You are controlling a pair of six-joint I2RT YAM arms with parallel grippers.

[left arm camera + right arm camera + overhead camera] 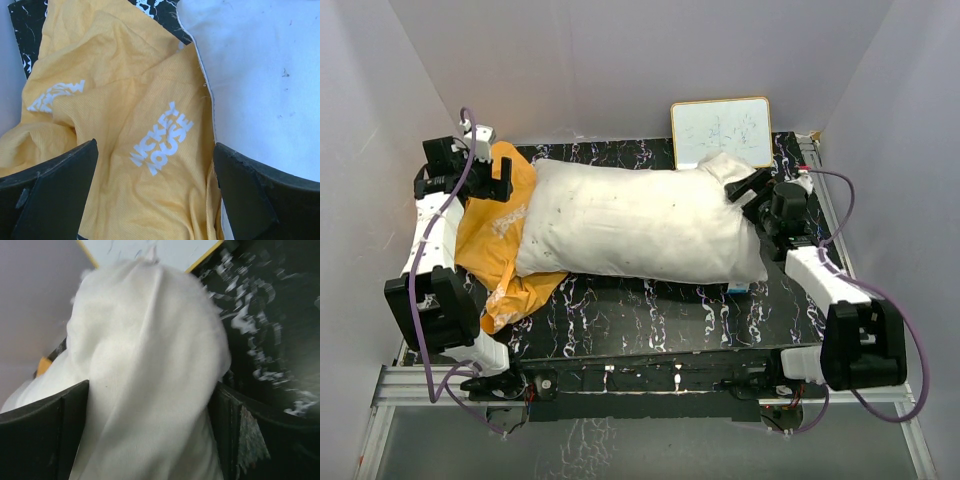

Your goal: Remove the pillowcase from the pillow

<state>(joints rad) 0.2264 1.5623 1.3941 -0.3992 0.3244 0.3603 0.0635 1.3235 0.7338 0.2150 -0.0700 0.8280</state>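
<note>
The white pillow (640, 225) lies across the middle of the black marbled table (650, 315). The orange pillowcase (495, 250) lies crumpled at its left end, partly under it, and no longer covers it. My left gripper (488, 180) hovers open over the pillowcase (125, 100), whose white "Mickey Mouse" lettering shows between my wide-apart fingers (55, 190); the pillow's edge (260, 75) is to its right. My right gripper (750, 190) is at the pillow's far right corner. Its jaws stand wide apart with the bunched corner (150, 365) filling the gap between them.
A small framed whiteboard (722, 130) leans against the back wall behind the pillow's right end, and its edge also shows in the right wrist view (150, 249). Grey walls close in the left, back and right sides. The table's front strip lies below the pillow.
</note>
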